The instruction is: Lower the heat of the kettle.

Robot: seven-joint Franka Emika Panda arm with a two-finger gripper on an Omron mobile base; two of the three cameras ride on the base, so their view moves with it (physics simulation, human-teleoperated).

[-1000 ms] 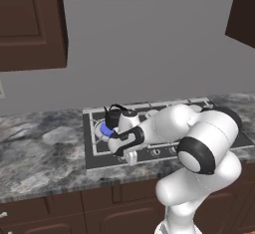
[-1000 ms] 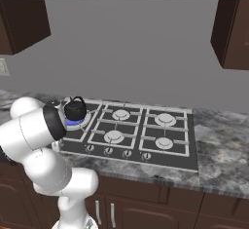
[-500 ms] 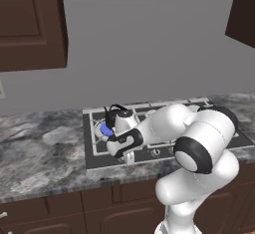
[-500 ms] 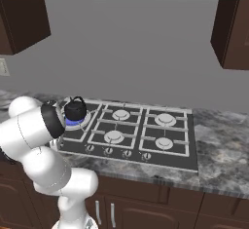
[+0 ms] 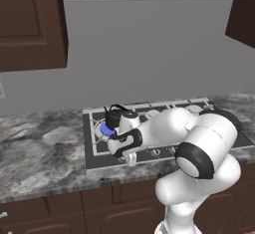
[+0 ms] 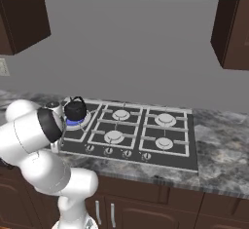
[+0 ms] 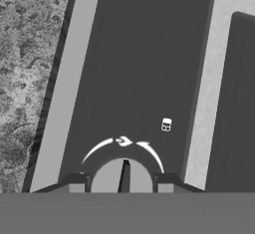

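Moved: white arm's wrist slid slightly nearer the front edge.
Gripper: fingers clamped on round grey stove knob.
Kettle: small squat black kettle beyond fingers, over blue flame ring.

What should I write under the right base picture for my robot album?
A black kettle sits over a blue flame on the left burner of the stove, beside the white robot arm.

I see a plain grey wall behind the marbled countertop, dark wood cabinets above it.
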